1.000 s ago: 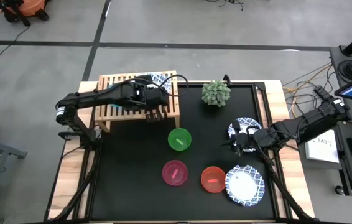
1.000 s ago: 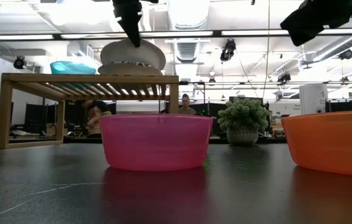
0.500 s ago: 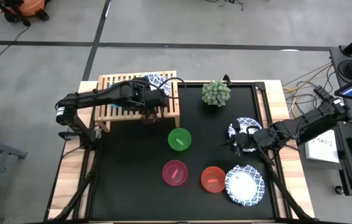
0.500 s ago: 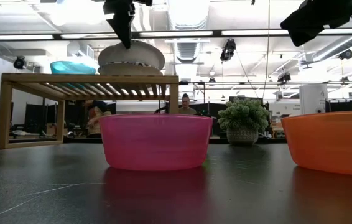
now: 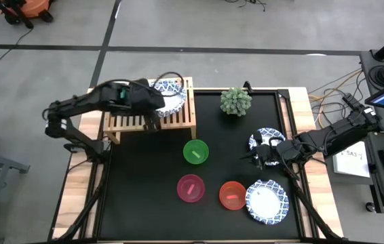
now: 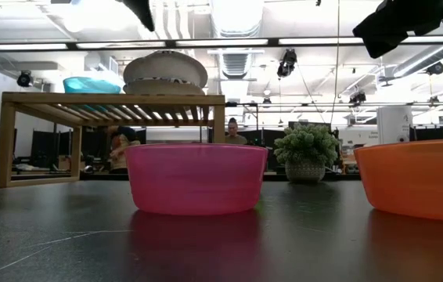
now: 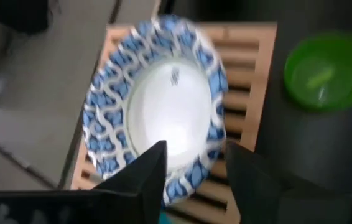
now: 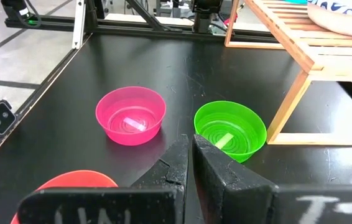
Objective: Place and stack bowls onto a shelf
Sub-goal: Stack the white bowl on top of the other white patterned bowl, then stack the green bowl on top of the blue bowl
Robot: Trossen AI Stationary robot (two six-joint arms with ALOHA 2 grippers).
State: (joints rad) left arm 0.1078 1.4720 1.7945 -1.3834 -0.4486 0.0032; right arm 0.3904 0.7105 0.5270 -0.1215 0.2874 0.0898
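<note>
**Patterned bowls stacked on the shelf, left end effector parted above them**

You had the left end effector (image 7: 191, 171) over the wooden shelf (image 5: 178, 120), its fingers (image 7: 145, 171) spread apart and holding nothing, with a blue-rimmed white bowl (image 7: 160, 109) lying just beyond them on the slats. From table height, that bowl sat on top of another patterned bowl (image 6: 165, 86) at the shelf's right end, and a teal bowl (image 6: 91, 84) stood beside the pair on the left end.

Your right end effector (image 8: 190, 163) was clenched on nothing, low over the right side of the table (image 5: 144, 176), just beside a third patterned bowl (image 5: 261, 139). A fourth patterned bowl (image 5: 268, 200) lay near the front right corner, touching or nearly touching the red bowl (image 5: 232, 195). The pink bowl (image 5: 190, 188) sat to its left and the green bowl (image 5: 195, 151) nearer the shelf, all three apart from the rack. A small potted plant (image 5: 235, 101) stood at the back of the mat.
</note>
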